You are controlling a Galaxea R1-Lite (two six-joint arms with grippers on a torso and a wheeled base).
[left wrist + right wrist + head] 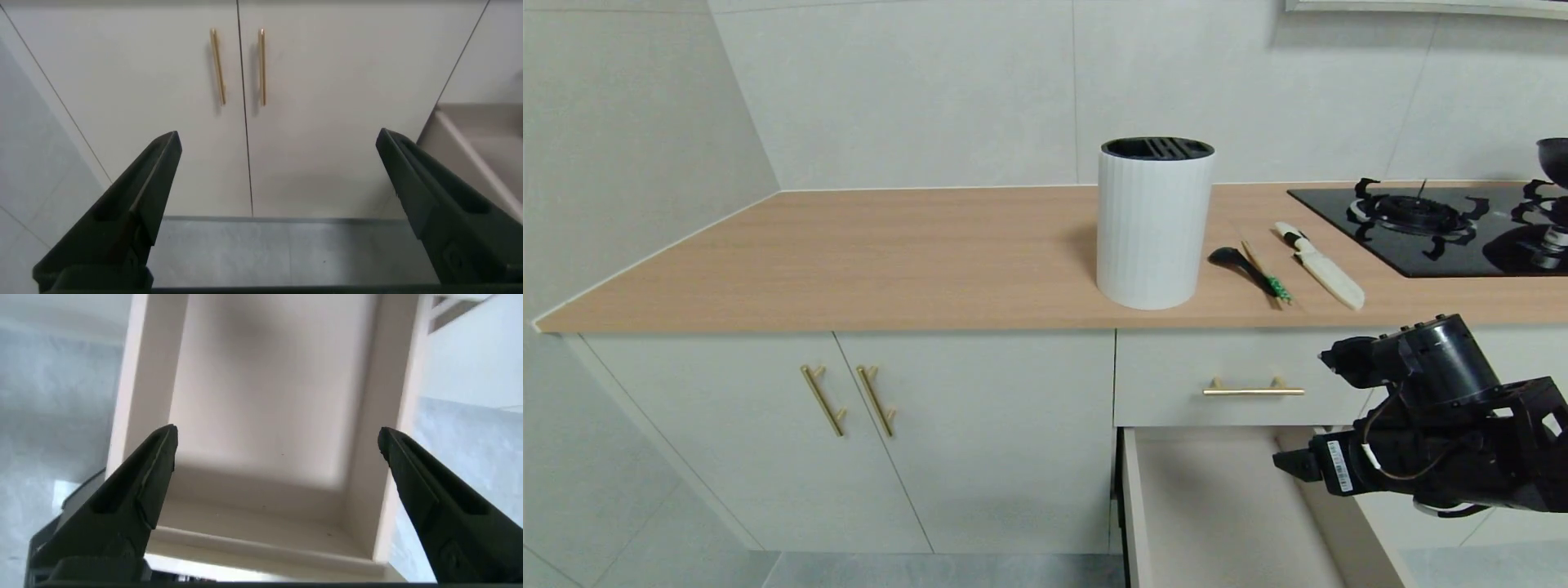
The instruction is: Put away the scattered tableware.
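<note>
On the wooden counter (890, 253), to the right of a white ribbed utensil holder (1152, 233) with a black slotted top, lie a black spoon (1235, 260), a pair of chopsticks (1264, 273) with green ends and a knife (1321, 268) with a pale blade. Below them a drawer (1217, 506) stands pulled out with nothing in it. My right gripper (1311, 412) hangs open above the drawer's right side; the right wrist view looks down between its fingers (143, 490) into the drawer (270, 392). My left gripper (278, 143) is open, low, facing the cupboard doors (327, 122).
A black gas hob (1437, 224) with pan supports occupies the counter's right end, with a dark pot (1553, 159) at the edge. Two cupboard doors with gold handles (849, 400) sit left of the drawer, a shut drawer front (1241, 380) above it. The counter's left half is bare.
</note>
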